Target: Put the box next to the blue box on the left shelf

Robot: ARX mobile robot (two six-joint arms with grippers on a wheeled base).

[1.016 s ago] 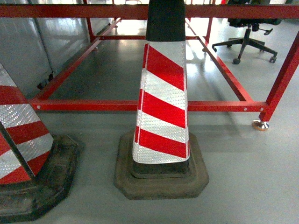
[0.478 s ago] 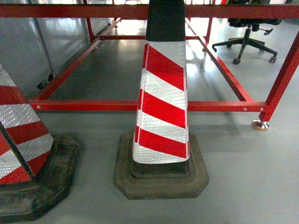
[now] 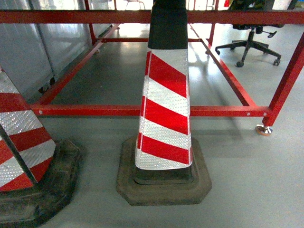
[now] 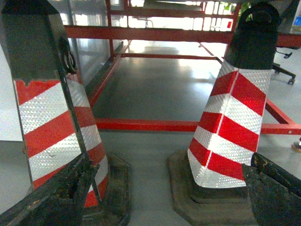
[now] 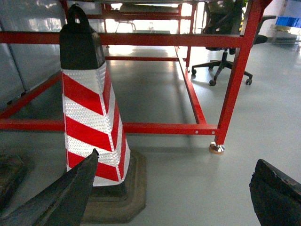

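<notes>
While the head view is looking down at bare grey floor (image 3: 247, 180), the red steel frame (image 3: 142, 110) is spanning the whole upper half of the picture, its lower rail crossing the middle and one leg coming down at the right edge onto a levelling foot (image 3: 262, 129); neither the blue box nor the roller shelf is showing in any of the three views, so where they are cannot be told; the centre cone (image 3: 164, 102), red-and-white striped with a black top, is standing upright mid-frame on a dark octagonal base (image 3: 164, 183), just in front of the lower rail; a second cone (image 3: 21, 137) of the same pattern is sitting cut off at the lower left edge, apart from the first; grey wall panels (image 3: 28, 52) are filling the upper left; an office chair (image 3: 247, 42) is standing at the upper right beyond the frame; the left gripper (image 4: 164, 197) is showing dark fingers (image 4: 56, 193) at both bottom corners of its wrist view, spread wide with nothing between them; the right gripper (image 5: 174, 197) is likewise gaping, holding nothing.
</notes>
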